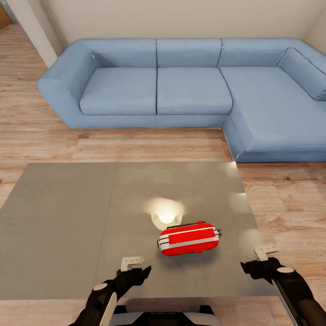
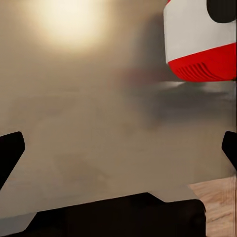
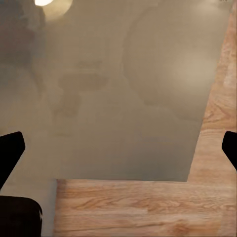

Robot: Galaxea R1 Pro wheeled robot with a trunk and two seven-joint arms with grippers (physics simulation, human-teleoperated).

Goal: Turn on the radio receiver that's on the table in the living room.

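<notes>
The radio receiver [image 1: 189, 238] lies on the grey surface [image 1: 59, 235], toward its near right part, between the two arms and a little beyond them. It is a rounded red shell with a pale silver band along its length and a slim dark handle on its far edge — smooth, plastic-looking. Just behind it a bright lamp reflection [image 1: 166, 213] glows on the glossy top, and a single seam [image 1: 108, 217] splits the surface from front to back. The surface is low, oblong and flat, with softer blurred highlights near its right edge.

Beyond it stands the blue L-shaped sofa [image 1: 190, 86], matte fabric with plump squared cushions, on a light wood plank floor [image 1: 40, 136] against a beige wall [image 1: 172, 18].

In the head view the left gripper [image 1: 132, 261] hangs over the near edge of the surface, left of the radio receiver and apart from it; the right gripper [image 1: 265, 251] hangs at the surface's near right corner, well apart from it.

The left wrist view brings the radio receiver [image 2: 201, 42] close: a white face, a red base with fine ribbed grille slots, a dark round part at the frame's corner — details the head view does not resolve. Both dark fingers [image 2: 10, 153] stand wide apart, nothing between them. The right wrist view looks down on the surface's corner [image 3: 190, 177] and the grained planks [image 3: 148, 207]; its fingers [image 3: 11, 150] are likewise spread wide and hold nothing.
</notes>
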